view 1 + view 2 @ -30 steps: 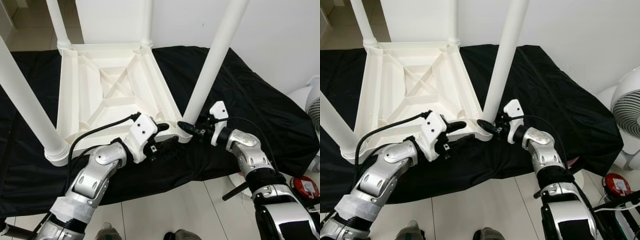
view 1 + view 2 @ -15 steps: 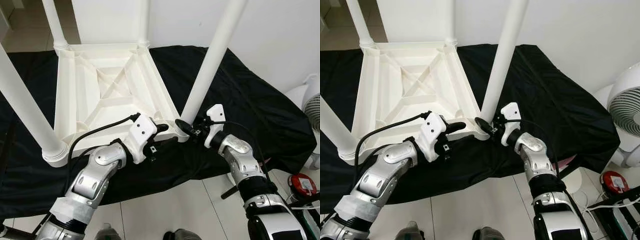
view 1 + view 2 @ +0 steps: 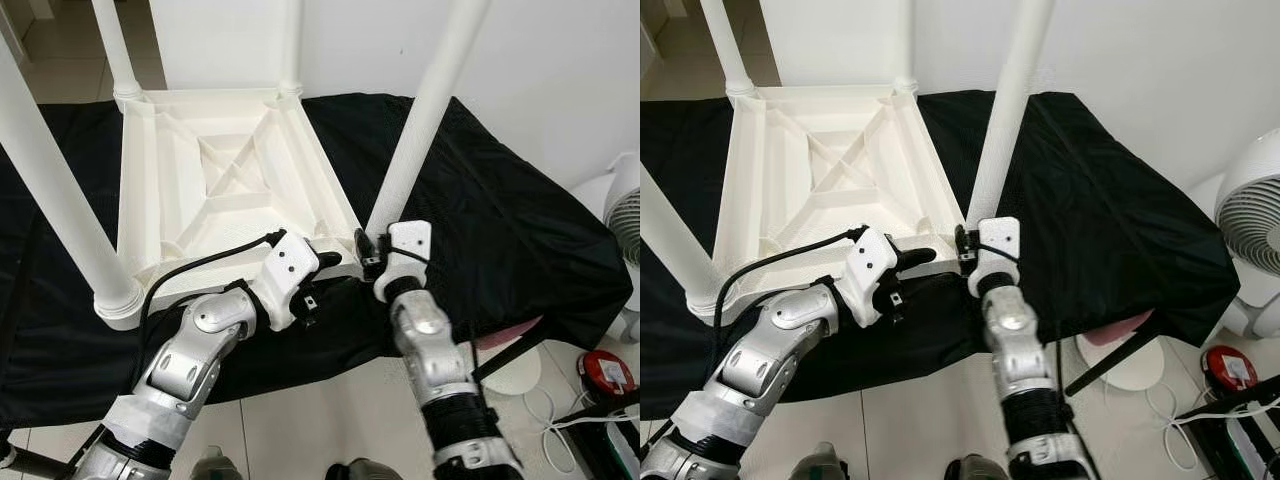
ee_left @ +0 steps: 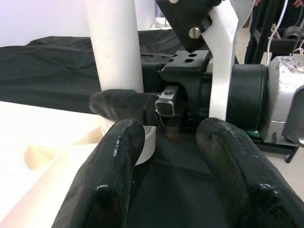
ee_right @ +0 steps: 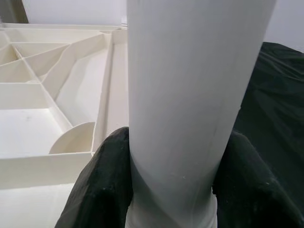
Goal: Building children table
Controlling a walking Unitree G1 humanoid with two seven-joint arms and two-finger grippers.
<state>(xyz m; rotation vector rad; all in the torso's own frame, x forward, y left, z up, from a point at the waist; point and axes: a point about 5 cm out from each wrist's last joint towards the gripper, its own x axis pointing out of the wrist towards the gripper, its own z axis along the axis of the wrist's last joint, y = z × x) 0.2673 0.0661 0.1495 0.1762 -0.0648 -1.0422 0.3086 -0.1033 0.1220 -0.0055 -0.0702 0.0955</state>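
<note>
Black fingers of the right gripper (image 5: 173, 190) clamp the white table leg (image 3: 425, 120) near its socket. Left gripper (image 4: 175, 175), fingers spread, hovers beside that corner of the upturned table frame (image 3: 160, 200) on black cloth (image 3: 520, 220).

One white plastic upturned children's table (image 3: 225, 180) with four white round legs (image 3: 425, 110), one black cloth (image 3: 500, 220), one white fan (image 3: 1250, 215), one red round object (image 3: 605, 370).
</note>
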